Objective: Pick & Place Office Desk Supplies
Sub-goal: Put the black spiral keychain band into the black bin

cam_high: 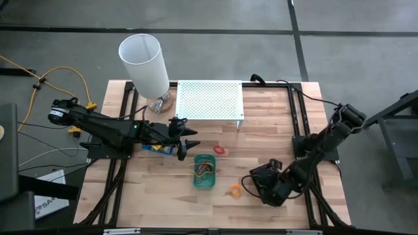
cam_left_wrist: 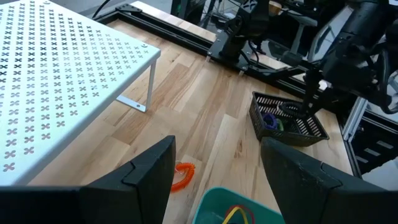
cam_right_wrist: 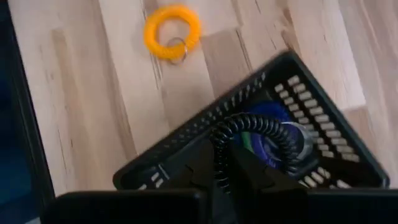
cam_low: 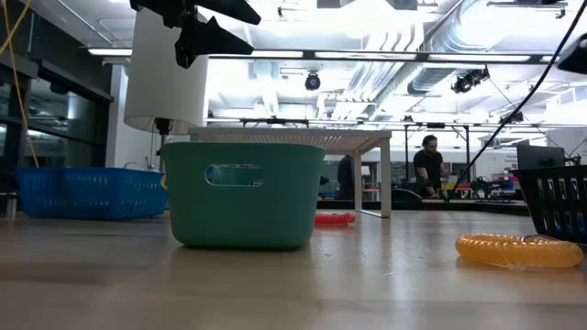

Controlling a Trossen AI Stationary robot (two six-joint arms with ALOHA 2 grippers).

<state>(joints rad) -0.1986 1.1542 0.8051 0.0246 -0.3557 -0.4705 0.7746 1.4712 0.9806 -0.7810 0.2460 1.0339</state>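
Black coiled ring (cam_right_wrist: 258, 134) is pinched by the right gripper (cam_right_wrist: 217, 168), whose 2 fingers are clenched on it directly above the black tray (cam_right_wrist: 323, 112), which holds blue and green coils. Just beside that tray lies an orange ring (cam_right_wrist: 172, 32). Farther from the tray, the left gripper (cam_high: 185, 145) hangs released, fingers spread, beside the green tray (cam_high: 204, 171); a red ring (cam_high: 219, 149) lies nearby.
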